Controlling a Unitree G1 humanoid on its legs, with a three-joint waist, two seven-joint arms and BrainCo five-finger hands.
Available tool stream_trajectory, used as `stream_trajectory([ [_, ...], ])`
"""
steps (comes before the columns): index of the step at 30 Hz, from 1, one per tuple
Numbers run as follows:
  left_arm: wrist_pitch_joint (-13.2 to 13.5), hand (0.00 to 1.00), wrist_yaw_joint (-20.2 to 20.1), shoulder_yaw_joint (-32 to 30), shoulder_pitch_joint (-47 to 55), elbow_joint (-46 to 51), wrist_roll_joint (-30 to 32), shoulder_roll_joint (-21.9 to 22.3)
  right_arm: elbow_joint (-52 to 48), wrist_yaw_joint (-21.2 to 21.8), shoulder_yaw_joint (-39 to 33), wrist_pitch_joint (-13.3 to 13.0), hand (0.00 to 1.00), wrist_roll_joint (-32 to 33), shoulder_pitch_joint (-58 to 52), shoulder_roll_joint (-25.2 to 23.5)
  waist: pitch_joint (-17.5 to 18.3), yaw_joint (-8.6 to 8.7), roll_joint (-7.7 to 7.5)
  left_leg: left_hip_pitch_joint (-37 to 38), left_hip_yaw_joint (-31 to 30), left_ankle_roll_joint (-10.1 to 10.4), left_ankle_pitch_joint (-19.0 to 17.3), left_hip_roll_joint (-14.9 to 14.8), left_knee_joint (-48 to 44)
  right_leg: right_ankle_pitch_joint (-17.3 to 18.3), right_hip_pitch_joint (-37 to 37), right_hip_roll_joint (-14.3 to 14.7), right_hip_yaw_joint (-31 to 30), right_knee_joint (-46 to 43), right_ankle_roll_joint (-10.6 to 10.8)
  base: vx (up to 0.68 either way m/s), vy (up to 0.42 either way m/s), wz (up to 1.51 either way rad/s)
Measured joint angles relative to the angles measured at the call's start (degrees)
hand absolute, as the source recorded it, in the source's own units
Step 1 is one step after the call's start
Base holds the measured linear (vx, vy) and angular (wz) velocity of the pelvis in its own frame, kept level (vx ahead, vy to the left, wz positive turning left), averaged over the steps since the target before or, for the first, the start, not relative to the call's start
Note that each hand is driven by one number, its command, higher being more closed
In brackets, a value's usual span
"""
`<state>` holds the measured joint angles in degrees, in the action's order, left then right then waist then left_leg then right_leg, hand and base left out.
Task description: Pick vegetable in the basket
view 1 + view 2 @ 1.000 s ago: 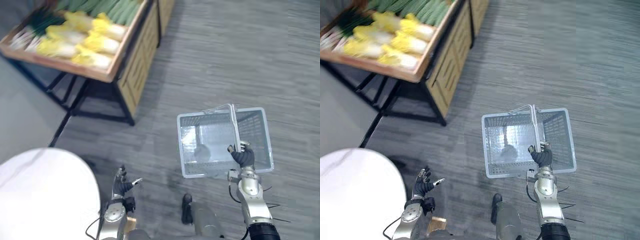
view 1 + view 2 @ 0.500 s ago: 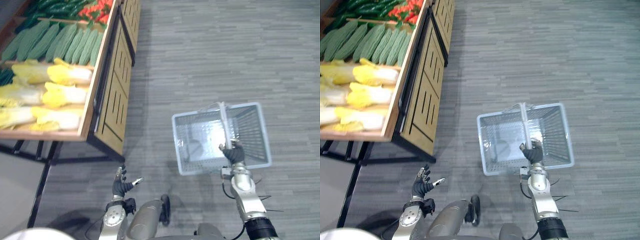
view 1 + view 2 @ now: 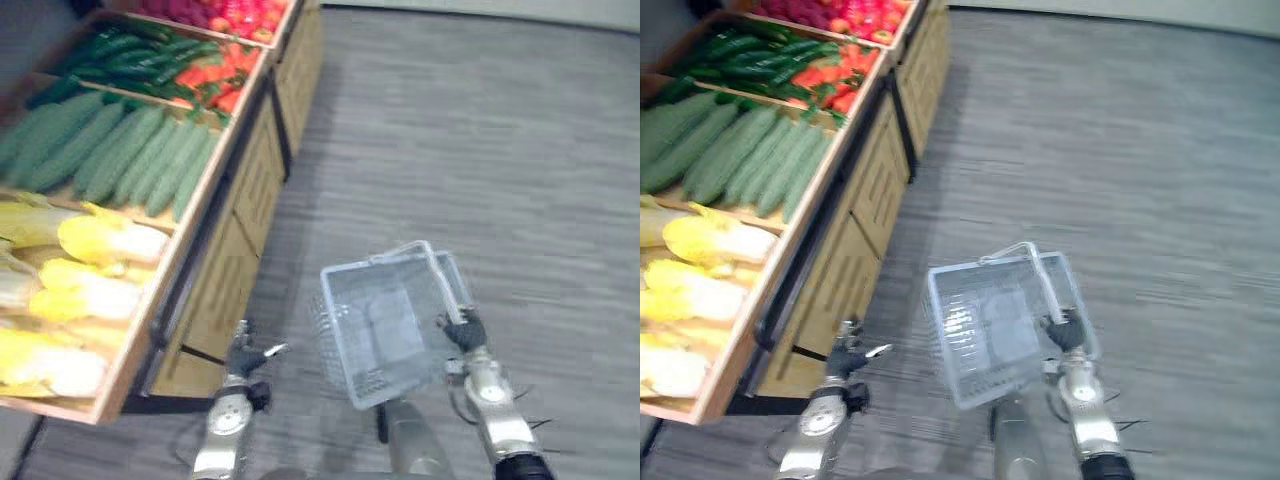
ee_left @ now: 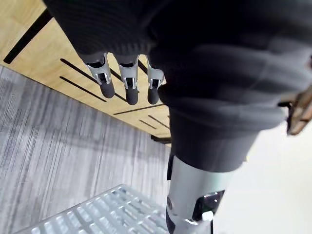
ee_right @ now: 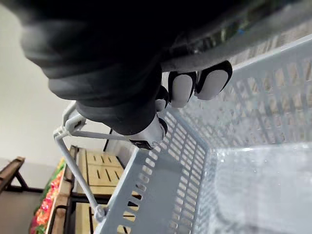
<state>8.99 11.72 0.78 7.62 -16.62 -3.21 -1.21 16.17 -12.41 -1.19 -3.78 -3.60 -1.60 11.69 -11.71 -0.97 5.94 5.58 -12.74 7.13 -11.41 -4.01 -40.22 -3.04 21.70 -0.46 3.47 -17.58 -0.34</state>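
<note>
Right hand [image 5: 127, 92] round basket handle [image 5: 265, 29]

Grey floor [image 3: 480, 150], seemingly carpeted, wooden display stand [image 3: 252, 205] at left

1 pale grey plastic basket [image 3: 380, 330] with 2 handles; 2 hands, the left hand [image 3: 243, 352] and the right hand [image 3: 462, 328]; 1 wooden produce stand [image 3: 262, 170]; at least 3 yellow napa cabbages [image 3: 110, 242], with more cut off at the edge; about 8 long pale green gourds [image 3: 120, 155], too blurred for a firm count; 1 heap of dark green cucumbers [image 3: 140, 45], 1 heap of carrots [image 3: 215, 85] and 1 heap of red fruit [image 3: 235, 12], none countable singly.
</note>
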Motion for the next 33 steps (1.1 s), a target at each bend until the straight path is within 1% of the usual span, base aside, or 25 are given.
stream_trajectory([
  [1, 0.1, 0.00, 0.6, -0.4, 0.3, 3.6, 0.1, 0.8, -0.2, -0.3, 0.0, 0.2, 1.00, 0.0, -0.6, -0.9, -0.6, -1.30, 0.05, -4.5, 0.8, 1.9, 2.8, -1.5, -10.4, 2.7, -4.8, -0.3, 2.0, 0.5, -0.9, 0.63, -0.277, 0.94],
  [2, 0.2, 0.00, 0.8, -0.3, 0.3, 5.4, 0.3, 1.0, -0.6, -0.5, -0.2, 0.3, 1.00, 0.0, -1.2, -1.2, -0.9, -1.57, 0.04, -6.8, 2.0, 1.5, 2.2, -2.4, -14.1, 3.5, -7.4, -0.4, 3.1, 1.3, -1.1, 0.59, -0.243, 1.19],
  [3, 0.7, 0.00, 1.3, -0.4, 0.8, 9.5, 0.6, 0.9, -1.6, -1.7, -0.7, 0.3, 1.00, 0.0, -2.1, -1.5, -1.1, -1.94, -0.25, -11.7, 5.4, -1.2, -0.2, -3.9, -18.7, 4.2, -12.4, -0.8, 5.8, 3.3, -2.0, 0.62, -0.213, 1.19],
  [4, 1.6, 0.00, 2.3, -0.8, 1.1, 13.4, 1.2, 0.7, -2.7, -2.7, -1.3, -0.4, 1.00, 0.0, -2.7, -1.6, -1.6, -2.51, -1.02, -16.3, 9.8, -3.2, -2.3, -3.9, -18.3, 4.4, -16.4, -2.0, 7.9, 5.9, -2.1, 0.58, -0.180, 1.12],
  [5, 1.9, 0.00, 2.7, -1.2, 1.1, 15.0, 1.5, 0.8, -3.1, -2.9, -2.0, -0.8, 1.00, 0.0, -2.9, -1.4, -1.7, -2.83, -1.22, -18.6, 12.1, -3.5, -3.4, -3.8, -16.8, 4.4, -17.9, -2.6, 8.9, 7.1, -2.1, 0.50, -0.115, 0.96],
  [6, 2.8, 0.00, 3.8, -1.7, 0.7, 17.4, 1.8, 0.7, -3.5, -3.1, -4.5, -1.9, 1.00, 0.0, -3.1, -1.1, -1.7, -2.98, -1.21, -22.4, 17.3, -3.4, -3.9, -3.9, -9.9, 5.1, -20.4, -3.6, 11.4, 8.8, -1.0, 0.36, -0.027, 1.00],
  [7, 3.1, 0.00, 5.1, -2.0, 1.0, 19.4, 3.1, 0.9, -3.9, -3.6, -7.2, -2.8, 1.00, 0.3, -3.5, -0.9, -1.8, -2.83, -0.85, -23.5, 22.3, -2.7, -0.4, -4.1, 1.7, 7.5, -23.2, -4.0, 14.0, 9.2, 0.8, 0.35, -0.001, 1.09],
  [8, 3.2, 0.00, 5.6, -2.0, 1.1, 20.3, 4.0, 1.0, -4.0, -3.9, -8.3, -3.1, 1.00, 0.6, -3.9, -0.6, -1.4, -2.69, 0.52, -23.9, 25.0, -5.0, 2.9, -4.2, 6.4, 8.9, -24.6, -3.4, 15.7, 9.1, 1.6, 0.37, 0.029, 1.47],
  [9, 3.2, 0.00, 6.4, -2.0, 0.7, 20.9, 5.8, 0.5, -3.1, -4.7, -11.3, -3.2, 1.00, 0.8, -5.0, -0.8, -0.8, -2.00, -0.20, -22.3, 28.7, -7.9, 2.2, -3.3, 8.9, 11.6, -26.4, -4.8, 19.0, 8.3, 3.0, 0.35, 0.048, 1.70],
  [10, 3.1, 0.00, 7.6, -2.2, 0.1, 22.3, 7.8, 0.4, -2.1, -5.0, -13.4, -3.5, 1.00, 0.9, -5.1, -0.5, -0.6, -1.20, -1.33, -21.2, 30.7, -9.6, 3.3, -1.0, 13.1, 12.3, -26.5, -6.6, 22.3, 7.9, 3.5, 0.34, 0.048, 1.72],
  [13, 2.9, 0.00, 8.8, -3.2, 0.0, 25.7, 11.1, 0.4, 0.5, -5.1, -16.8, -3.7, 1.00, 1.5, -4.2, -0.7, -1.0, -1.64, -2.10, -20.6, 30.4, -12.1, 4.2, 1.6, 17.5, 12.9, -27.3, -7.6, 25.6, 7.5, 4.3, 0.25, 0.046, 1.09],
  [15, 2.6, 0.00, 10.0, -3.7, 1.3, 28.8, 14.5, 0.5, 3.6, -4.9, -17.5, -3.7, 1.00, 1.9, -4.0, -0.7, -1.2, -1.49, -2.49, -16.9, 27.8, -13.9, 3.1, 4.0, 20.1, 14.4, -29.6, -9.6, 26.7, 2.6, 5.3, 0.26, -0.014, 0.99],
  [16, 2.6, 0.00, 10.0, -3.6, 1.4, 29.6, 15.7, 0.5, 4.3, -4.6, -17.5, -3.7, 1.00, 2.1, -3.9, -0.7, -1.2, -1.43, -2.66, -16.3, 26.8, -13.9, 2.9, 4.5, 20.3, 14.9, -29.3, -10.1, 26.9, -0.6, 5.3, 0.23, -0.028, 1.00],
  [17, 2.6, 0.00, 10.0, -3.5, 1.5, 30.9, 17.7, 0.5, 5.6, -3.9, -17.5, -3.7, 1.00, 2.5, -3.9, -0.7, -1.6, -1.25, -3.22, -14.9, 24.7, -14.0, 2.3, 5.3, 20.6, 15.1, -27.9, -12.1, 26.8, -8.9, 5.5, 0.14, -0.031, 0.91],
  [18, 2.5, 0.00, 10.0, -3.5, 1.4, 32.0, 18.5, 0.2, 6.1, -3.4, -17.3, -3.6, 1.00, 2.4, -4.5, -1.0, -1.5, -0.96, -3.05, -13.7, 22.8, -14.3, 1.3, 5.8, 21.2, 14.5, -25.7, -13.4, 25.1, -16.5, 4.6, 0.22, -0.054, 1.23],
  [19, 2.5, 0.00, 10.0, -3.1, 1.3, 32.9, 19.8, -0.6, 6.6, -2.2, -16.9, -3.6, 1.00, 2.5, -5.7, -2.1, -1.5, -0.25, -3.98, -12.8, 19.9, -14.6, 0.9, 6.7, 21.5, 15.1, -22.1, -14.2, 19.8, -24.9, 2.5, 0.14, -0.054, 1.06],
  [20, 2.5, 0.00, 10.1, -3.1, 1.3, 33.0, 20.4, -0.9, 6.7, -1.7, -16.8, -3.6, 1.00, 2.5, -6.3, -2.6, -1.4, 0.26, -4.38, -12.6, 18.4, -14.6, 0.9, 7.1, 21.5, 16.6, -20.7, -13.4, 16.6, -26.6, 2.5, 0.19, -0.107, 1.16],
  [21, 1.9, 0.00, 10.1, -3.1, 1.6, 32.9, 21.7, -1.2, 6.6, -1.2, -16.8, -3.6, 1.00, 2.9, -7.0, -3.5, -1.4, 0.32, -4.60, -12.2, 16.4, -14.6, 0.8, 7.1, 21.6, 18.8, -17.9, -11.4, 11.0, -27.4, 2.7, 0.16, -0.125, 0.94],
  [22, 0.8, 0.00, 10.1, -3.0, 1.7, 32.9, 23.0, -1.1, 6.1, -1.0, -16.8, -3.6, 1.00, 3.2, -7.6, -4.1, -1.4, 0.38, -4.62, -11.7, 14.3, -14.2, 0.7, 7.1, 21.8, 20.4, -15.5, -9.6, 6.5, -27.0, 3.0, 0.14, -0.099, 0.83],
  [24, 0.2, 0.00, 10.1, -2.8, 1.7, 32.9, 24.3, -0.6, 3.4, -0.2, -16.6, -3.6, 1.00, 3.6, -9.5, -5.2, -1.3, 0.45, -4.64, -11.4, 11.5, -13.2, 0.1, 7.1, 21.1, 21.8, -12.5, -7.6, 0.3, -24.8, 3.8, 0.10, -0.151, 0.81],
  [26, 0.0, 0.00, 10.4, -2.8, 1.6, 32.7, 25.2, -0.3, 1.1, 0.5, -15.8, -3.6, 1.00, 3.8, -11.4, -5.9, -0.9, 0.73, -5.08, -11.7, 8.8, -11.7, -0.7, 7.1, 19.7, 21.8, -11.8, -6.4, -4.9, -18.9, 4.1, 0.10, -0.217, 0.85],
  [27, -0.1, 0.00, 10.9, -2.9, 1.6, 32.7, 25.8, -0.2, 0.1, 1.0, -15.7, -3.6, 1.00, 4.0, -12.2, -6.8, -0.1, 0.57, -6.27, -12.6, 7.8, -10.3, -1.6, 7.6, 18.1, 18.6, -12.3, -6.9, -5.6, -12.1, 4.0, 0.10, -0.262, 0.81],
  [28, -0.4, 0.00, 11.0, -3.2, 0.9, 31.6, 26.4, 0.0, 0.1, 1.4, -15.7, -3.6, 1.00, 4.2, -12.9, -7.3, 0.7, 0.33, -7.25, -14.2, 6.8, -8.6, -3.1, 7.8, 15.9, 18.1, -13.5, -7.6, -5.1, -9.1, 6.4, 0.08, -0.285, 0.77],
  [31, -1.7, 0.00, 10.9, -3.2, 0.8, 29.7, 26.7, 1.4, -0.1, 1.9, -13.3, -3.5, 1.00, 4.1, -13.5, -6.9, 2.0, -0.23, -6.19, -13.8, 8.4, -6.7, -3.1, 4.0, 16.7, 17.8, -14.6, -5.6, -1.6, -7.8, 4.9, 0.09, -0.260, 0.47],
  [33, -2.2, 0.00, 10.9, -3.4, 0.4, 28.2, 27.6, 1.6, -0.3, 2.7, -13.3, -3.5, 1.00, 4.1, -13.7, -6.9, 2.1, -0.26, -6.15, -12.7, 8.1, -5.4, -2.2, 3.7, 19.0, 17.5, -15.9, -5.4, -0.7, -6.4, 4.5, 0.07, -0.168, 0.16],
])
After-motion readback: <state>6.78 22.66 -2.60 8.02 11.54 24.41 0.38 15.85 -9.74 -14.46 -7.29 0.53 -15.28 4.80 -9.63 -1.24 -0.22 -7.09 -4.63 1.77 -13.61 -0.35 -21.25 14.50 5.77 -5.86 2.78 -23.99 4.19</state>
